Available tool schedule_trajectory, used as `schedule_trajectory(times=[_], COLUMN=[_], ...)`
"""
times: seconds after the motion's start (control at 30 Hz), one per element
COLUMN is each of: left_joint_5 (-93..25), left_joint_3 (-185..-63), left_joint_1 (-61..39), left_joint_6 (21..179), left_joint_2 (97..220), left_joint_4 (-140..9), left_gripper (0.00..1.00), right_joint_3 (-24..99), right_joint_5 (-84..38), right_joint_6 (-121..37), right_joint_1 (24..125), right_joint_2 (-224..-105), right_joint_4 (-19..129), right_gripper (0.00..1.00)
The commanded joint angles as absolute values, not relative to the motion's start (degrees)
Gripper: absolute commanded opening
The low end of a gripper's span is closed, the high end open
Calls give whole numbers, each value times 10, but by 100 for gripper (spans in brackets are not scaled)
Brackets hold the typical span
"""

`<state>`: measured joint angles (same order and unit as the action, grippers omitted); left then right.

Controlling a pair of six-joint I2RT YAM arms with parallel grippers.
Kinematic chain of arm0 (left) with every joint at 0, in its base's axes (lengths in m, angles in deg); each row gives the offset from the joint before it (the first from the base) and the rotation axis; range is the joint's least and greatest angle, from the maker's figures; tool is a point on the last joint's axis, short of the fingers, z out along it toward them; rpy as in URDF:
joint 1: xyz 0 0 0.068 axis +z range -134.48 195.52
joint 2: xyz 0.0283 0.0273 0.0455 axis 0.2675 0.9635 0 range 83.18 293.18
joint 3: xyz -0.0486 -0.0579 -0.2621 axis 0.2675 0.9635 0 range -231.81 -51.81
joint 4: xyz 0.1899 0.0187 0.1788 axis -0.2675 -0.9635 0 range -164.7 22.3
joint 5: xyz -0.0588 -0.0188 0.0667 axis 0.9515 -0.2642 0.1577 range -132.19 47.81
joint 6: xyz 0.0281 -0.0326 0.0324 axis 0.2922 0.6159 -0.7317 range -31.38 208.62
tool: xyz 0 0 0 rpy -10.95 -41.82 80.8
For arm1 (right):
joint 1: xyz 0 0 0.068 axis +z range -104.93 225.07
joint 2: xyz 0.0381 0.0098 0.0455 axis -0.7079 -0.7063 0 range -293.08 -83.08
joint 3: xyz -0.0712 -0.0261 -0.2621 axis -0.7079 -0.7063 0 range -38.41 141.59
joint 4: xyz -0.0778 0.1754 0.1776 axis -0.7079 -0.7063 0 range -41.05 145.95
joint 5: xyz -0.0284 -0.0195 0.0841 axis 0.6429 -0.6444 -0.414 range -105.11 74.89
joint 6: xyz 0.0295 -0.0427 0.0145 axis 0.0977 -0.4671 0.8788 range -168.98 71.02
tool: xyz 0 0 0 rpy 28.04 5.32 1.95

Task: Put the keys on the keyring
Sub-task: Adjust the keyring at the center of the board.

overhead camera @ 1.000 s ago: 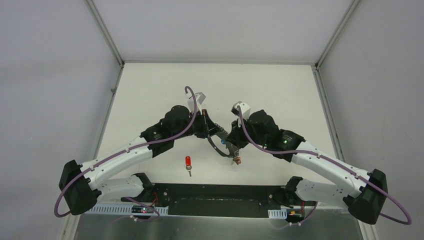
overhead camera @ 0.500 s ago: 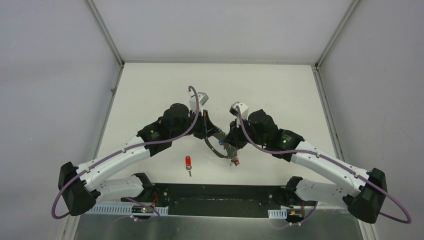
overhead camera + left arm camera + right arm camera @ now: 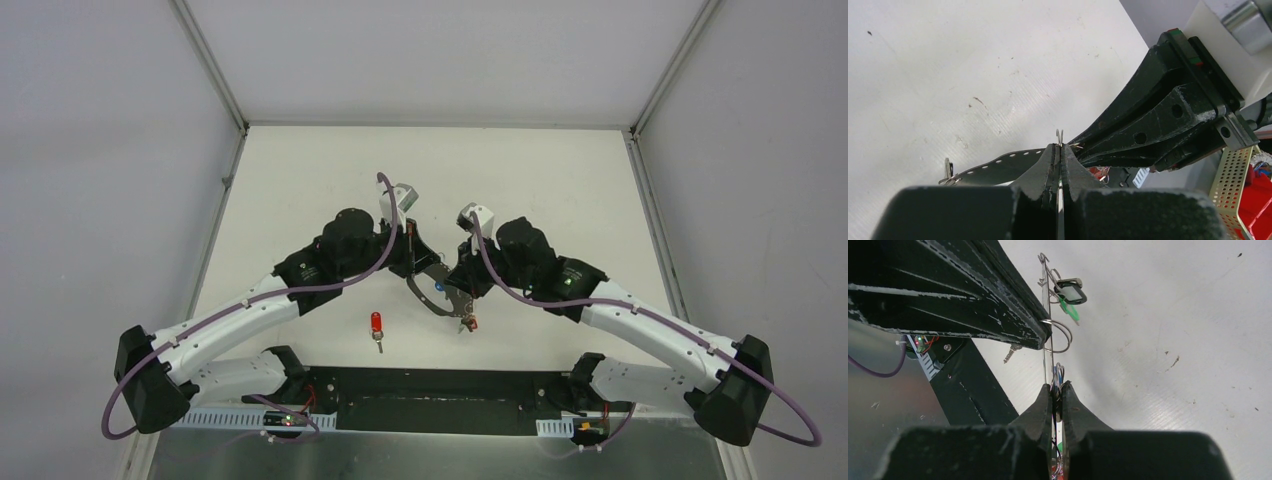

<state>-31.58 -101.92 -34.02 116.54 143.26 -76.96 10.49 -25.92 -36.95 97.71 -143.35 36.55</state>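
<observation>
My left gripper (image 3: 430,268) (image 3: 1060,146) is shut on the keyring (image 3: 428,302), held above the table; its thin wire (image 3: 1060,134) pokes out past the shut jaws. In the right wrist view the ring's wire (image 3: 1044,300) runs straight up from my right gripper (image 3: 1057,386) and carries a green key (image 3: 1070,311) and a black tag (image 3: 1070,291). My right gripper (image 3: 453,290) meets the ring tip to tip and is shut on its thin wire. A red key (image 3: 472,323) hangs at the ring's low end. Another red key (image 3: 376,322) lies loose on the table.
The black base plate (image 3: 440,390) runs along the near table edge just below the loose key. White walls with metal corner rails (image 3: 215,75) enclose the table. A dark perforated band (image 3: 998,161) curves off to the left under the left jaws.
Both grippers, still joined at the ring, have barely moved. The loose red key has not moved.
</observation>
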Motion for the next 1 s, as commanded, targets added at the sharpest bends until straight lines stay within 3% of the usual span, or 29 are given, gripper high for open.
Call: schedule_trajectory(times=[0.0,0.33,0.5,0.73,0.97], left_joint_5=[-314,-304,-290,-275,-258], left_joint_3=[-990,-957,-946,-916,-888], left_joint_1=[-340,-340,-340,-340,-340], left_joint_6=[1149,1124,1104,1072,1027], left_joint_2=[1402,1380,1376,1357,1321], left_joint_4=[-643,-610,-610,-586,-560], left_gripper=[0,0,0,0,0], right_joint_3=[116,95,92,65,-3], right_joint_5=[-287,-288,-308,-314,-323], right_joint_6=[-389,-411,-425,-474,-562], right_joint_1=[977,977,977,977,978], right_joint_2=[-1416,-1394,-1391,-1353,-1262], right_joint_4=[406,430,437,460,534], right_gripper=[0,0,13,53,62])
